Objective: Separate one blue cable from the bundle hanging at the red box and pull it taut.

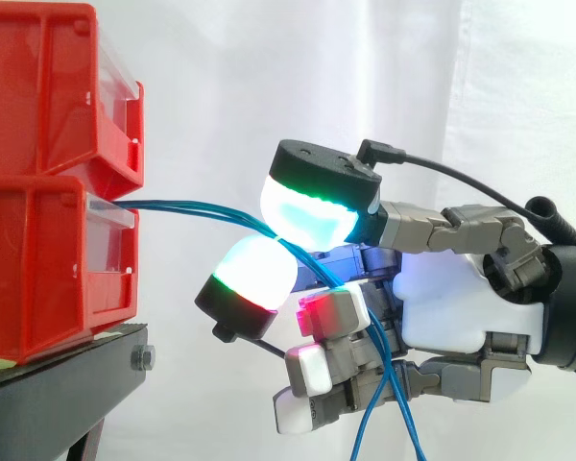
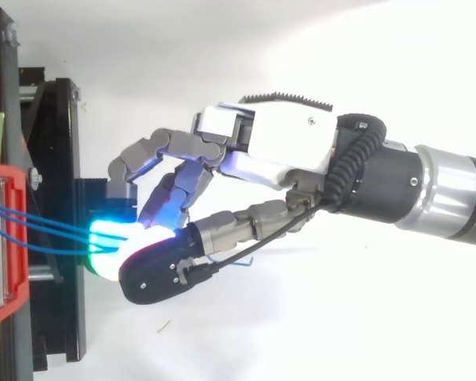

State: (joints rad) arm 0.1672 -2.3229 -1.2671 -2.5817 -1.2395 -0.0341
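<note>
Looking across the work, you are seeing the hand (image 1: pixel 461 298) pinching the blue cables (image 1: pixel 192 206) between two glowing pads (image 1: pixel 307 216), one pressing from above and one from below. The cables are leaving the front of the lower red bin (image 1: pixel 38 269), which is sitting at the right edge of the black stand (image 1: pixel 58 384). They are running almost straight to the pinch, then hanging down past the other fingers, which are curling loosely underneath.
</note>
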